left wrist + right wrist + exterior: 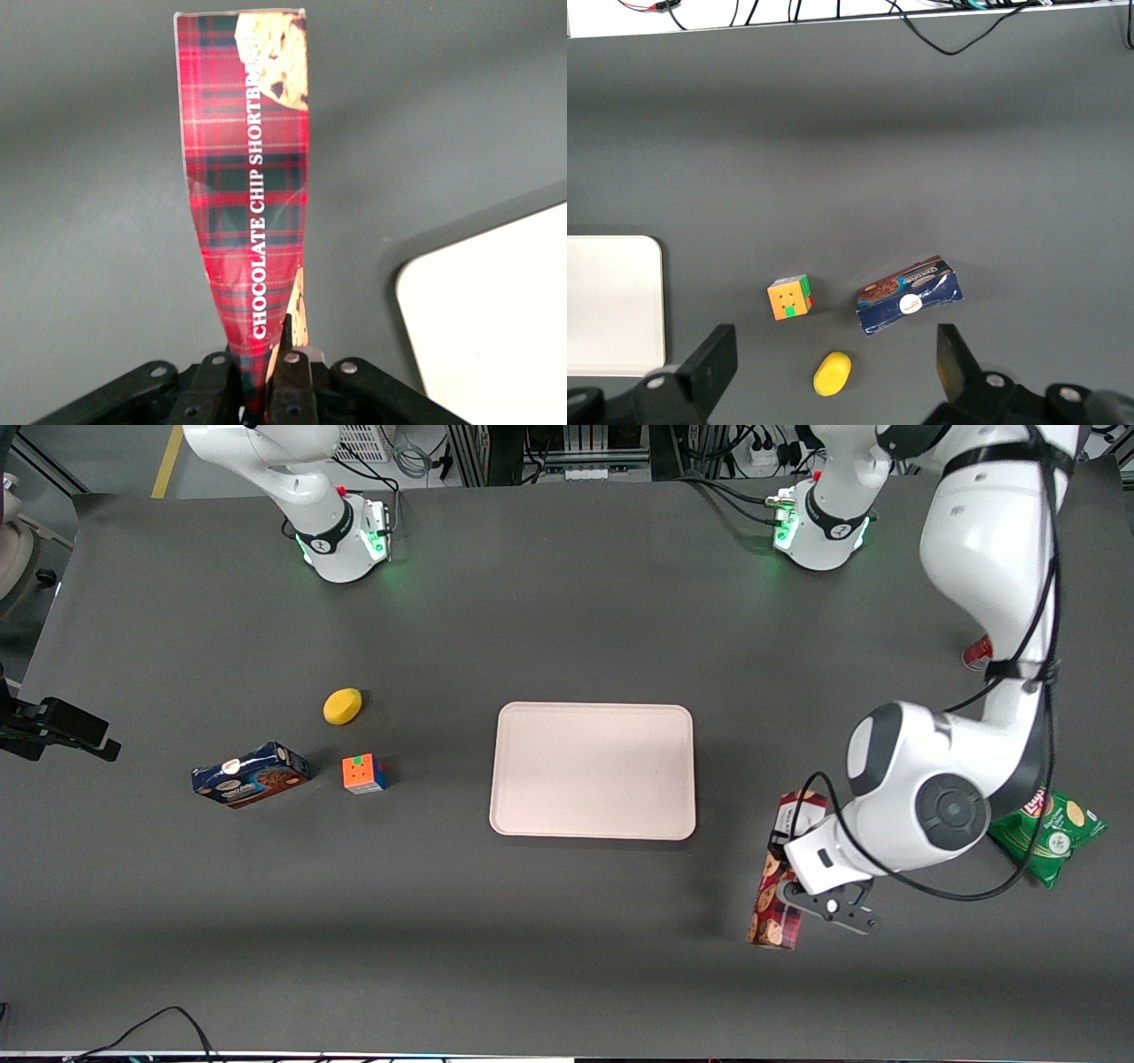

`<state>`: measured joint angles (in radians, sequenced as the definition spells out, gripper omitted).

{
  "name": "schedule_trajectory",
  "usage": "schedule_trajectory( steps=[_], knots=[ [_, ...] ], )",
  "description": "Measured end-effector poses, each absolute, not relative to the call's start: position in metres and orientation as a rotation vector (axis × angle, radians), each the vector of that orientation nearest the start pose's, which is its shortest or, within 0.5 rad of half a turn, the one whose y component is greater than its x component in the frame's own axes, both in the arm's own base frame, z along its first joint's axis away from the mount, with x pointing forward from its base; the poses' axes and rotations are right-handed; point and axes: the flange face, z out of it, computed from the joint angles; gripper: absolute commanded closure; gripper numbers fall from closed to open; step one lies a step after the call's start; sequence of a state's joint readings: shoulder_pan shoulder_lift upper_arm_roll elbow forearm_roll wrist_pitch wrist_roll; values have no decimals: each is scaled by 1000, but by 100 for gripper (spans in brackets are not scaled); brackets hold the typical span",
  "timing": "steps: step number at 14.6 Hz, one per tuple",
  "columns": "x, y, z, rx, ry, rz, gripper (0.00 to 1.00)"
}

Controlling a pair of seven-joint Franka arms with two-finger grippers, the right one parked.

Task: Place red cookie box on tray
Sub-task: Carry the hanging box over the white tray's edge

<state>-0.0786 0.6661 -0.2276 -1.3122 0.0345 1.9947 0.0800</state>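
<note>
step: carry to tray | gripper (257, 367) clamped tight on red cookie box (248, 186); carton pinched, deformed | advice: move level over tray (594, 771); lower flat; release gently

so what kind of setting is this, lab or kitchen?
Likely a robotics lab: a dark table with arm bases bolted on, cables and racks past its edge, and staged test props. The hand, shut on the red cookie box, sits beside the tray.
</note>
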Motion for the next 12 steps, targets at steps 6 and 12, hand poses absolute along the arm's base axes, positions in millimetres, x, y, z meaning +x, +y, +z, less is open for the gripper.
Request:
schedule_trajectory(
  steps=[6,12],
  knots=[
    [662,-251,378,-3224,187,138,100],
    [598,-341,309,-3244,73,0,100]
  ],
)
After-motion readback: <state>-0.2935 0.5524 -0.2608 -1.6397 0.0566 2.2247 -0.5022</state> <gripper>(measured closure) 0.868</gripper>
